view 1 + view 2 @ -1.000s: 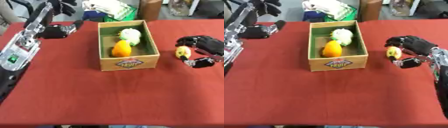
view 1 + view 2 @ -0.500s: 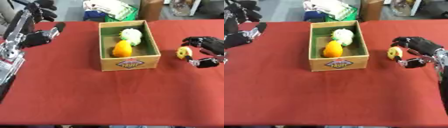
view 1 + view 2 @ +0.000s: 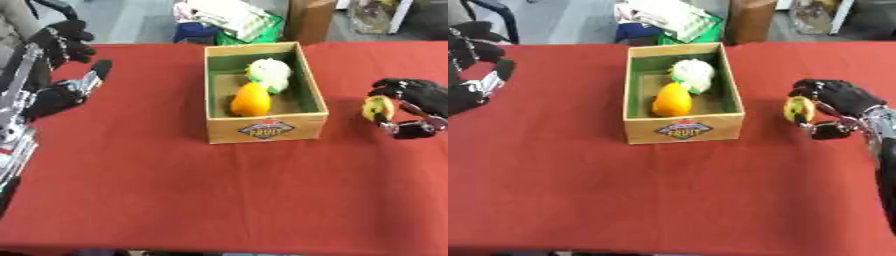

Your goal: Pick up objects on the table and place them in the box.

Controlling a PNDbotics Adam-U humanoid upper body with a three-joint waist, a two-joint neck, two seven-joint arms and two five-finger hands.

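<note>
While I scan the left eye view: cardboard fruit box (image 3: 264,131) on red tablecloth (image 3: 175,190), holding orange fruit (image 3: 250,99) and pale round item (image 3: 269,74); left hand (image 3: 66,92) relaxed, empty, near left edge. Right eye view: right hand (image 3: 833,107) curled round small yellow fruit (image 3: 799,108), beside the box, open cloth between.

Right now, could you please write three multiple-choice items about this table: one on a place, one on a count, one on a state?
1. Where is the yellow fruit?
A. In the box
B. In the right robot hand, right of the box
C. On the floor

2. How many objects lie in the box?
A. Two
B. None
C. Five

3. How is the left robot hand?
A. Holding the box
B. Holding an orange
C. Empty, fingers relaxed

Key: 1 B, the right robot hand curls round it. 2 A, an orange fruit and a white-green object. 3 C, it holds nothing.
</note>
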